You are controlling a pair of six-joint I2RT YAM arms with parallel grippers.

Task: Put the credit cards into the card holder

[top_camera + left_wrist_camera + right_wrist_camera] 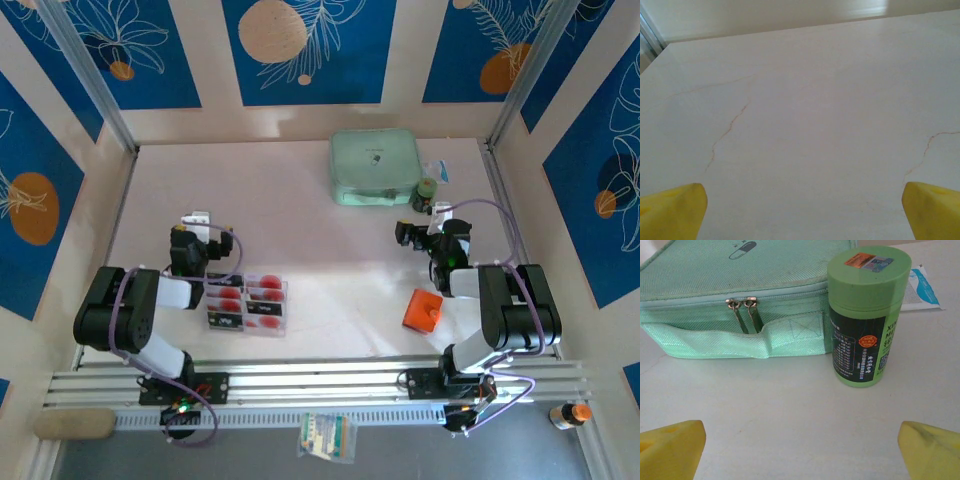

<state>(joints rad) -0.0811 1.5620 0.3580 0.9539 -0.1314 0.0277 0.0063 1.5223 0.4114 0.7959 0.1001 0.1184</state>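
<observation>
Several credit cards [264, 283], pale with red dots and black bands, lie in a clear plastic tray [287, 308] at the front left of the table. The orange-red card holder [422, 309] sits at the front right, beside the right arm's base. My left gripper [198, 220] hangs open just behind and left of the tray; in its wrist view the gripper [802, 215] has only bare table between its yellow fingertips [672, 210]. My right gripper [409, 234] is open behind the card holder, and its wrist view has the gripper [800, 452] empty too.
A mint-green zipped case [375, 167] [735, 295] lies at the back centre. A green-capped bottle [426, 193] [867, 315] stands at its right corner, straight ahead of the right gripper, with a flat sachet [922, 287] behind it. Walls enclose the table.
</observation>
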